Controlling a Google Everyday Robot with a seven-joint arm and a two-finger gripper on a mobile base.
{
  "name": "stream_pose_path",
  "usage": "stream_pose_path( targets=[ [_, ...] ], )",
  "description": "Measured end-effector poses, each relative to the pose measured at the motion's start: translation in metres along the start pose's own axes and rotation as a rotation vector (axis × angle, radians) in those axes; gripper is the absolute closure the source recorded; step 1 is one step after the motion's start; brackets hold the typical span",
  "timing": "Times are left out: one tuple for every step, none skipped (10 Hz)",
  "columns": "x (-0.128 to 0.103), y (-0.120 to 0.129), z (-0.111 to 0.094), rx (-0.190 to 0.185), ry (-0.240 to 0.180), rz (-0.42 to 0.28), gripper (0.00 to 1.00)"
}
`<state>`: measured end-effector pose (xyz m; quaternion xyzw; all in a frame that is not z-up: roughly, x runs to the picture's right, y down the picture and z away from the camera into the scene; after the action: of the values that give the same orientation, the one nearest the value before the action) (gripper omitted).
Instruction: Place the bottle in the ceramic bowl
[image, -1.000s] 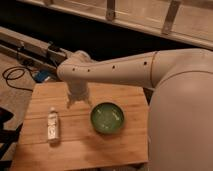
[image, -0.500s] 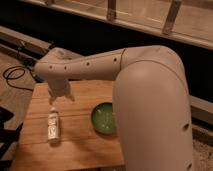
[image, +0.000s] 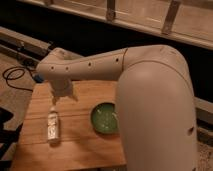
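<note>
The bottle (image: 52, 126) is small and whitish with a pale label. It lies on its side at the left of the wooden table (image: 75, 150), cap end towards the far side. The green ceramic bowl (image: 103, 119) sits at the table's middle right, empty; its right edge is hidden behind my arm. My gripper (image: 56, 100) hangs from the wrist well above the bottle's far end. It holds nothing that I can see.
My large white arm (image: 150, 100) fills the right half of the view and hides the table's right side. A black cable (image: 15, 75) loops on the floor at the left. A dark ledge and railing run behind the table.
My gripper has moved left, from above the bowl's left side to above the bottle's far end. The arm now covers more of the right side. Bottle and bowl have not moved.
</note>
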<state>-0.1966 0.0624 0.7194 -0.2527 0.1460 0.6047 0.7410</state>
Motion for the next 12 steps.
stream_pose_path(
  targets=[
    [0.002, -0.001, 0.003, 0.002, 0.002, -0.014, 0.35],
    [0.003, 0.004, 0.011, -0.002, 0.012, -0.038, 0.35],
    [0.0, 0.013, 0.022, -0.01, 0.021, -0.065, 0.35],
    [-0.004, 0.023, 0.032, -0.022, 0.031, -0.087, 0.35],
    [-0.008, 0.037, 0.043, -0.04, 0.044, -0.112, 0.35],
    [-0.012, 0.05, 0.052, -0.057, 0.059, -0.137, 0.35],
    [-0.015, 0.06, 0.06, -0.071, 0.072, -0.156, 0.35],
    [-0.018, 0.07, 0.069, -0.086, 0.091, -0.174, 0.35],
    [-0.02, 0.077, 0.075, -0.089, 0.11, -0.191, 0.35],
    [-0.019, 0.084, 0.078, -0.092, 0.119, -0.204, 0.35],
    [-0.018, 0.086, 0.077, -0.096, 0.119, -0.205, 0.35],
    [-0.02, 0.081, 0.078, -0.089, 0.119, -0.2, 0.35]
  ],
)
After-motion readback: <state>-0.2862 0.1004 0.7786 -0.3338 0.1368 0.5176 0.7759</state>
